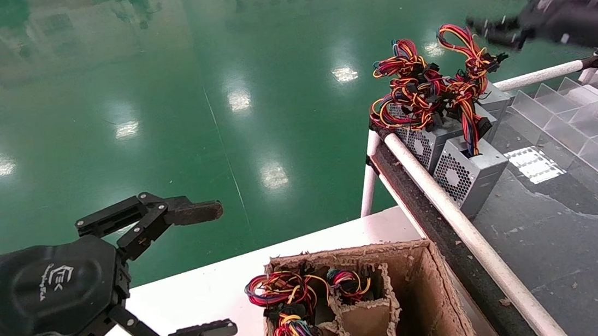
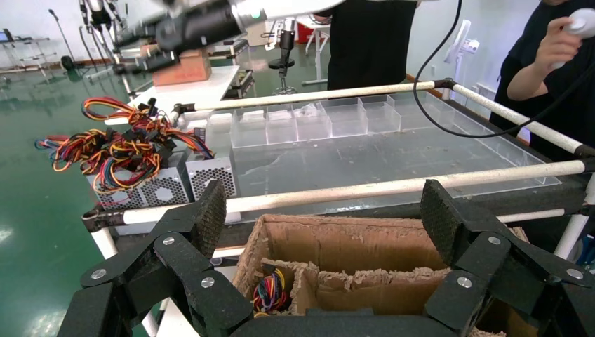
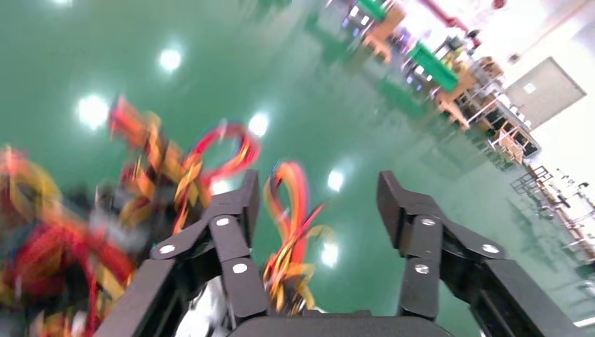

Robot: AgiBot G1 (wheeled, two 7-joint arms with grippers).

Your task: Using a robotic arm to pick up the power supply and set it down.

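The right end effector (image 1: 488,29) hangs half open, holding nothing, above the power supply (image 1: 466,171) at the desk's (image 1: 559,252) rail; it should clear the wire bundle (image 1: 428,87) and grip the metal casing. The left end effector (image 1: 215,269) idles open.

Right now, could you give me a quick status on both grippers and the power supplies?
Right gripper open, above the power supplies, empty. Left gripper open, parked beside the cardboard box. Supplies on the table, wires tangled on top.

Bright overhead glare on floor (image 1: 237,100), motion blur
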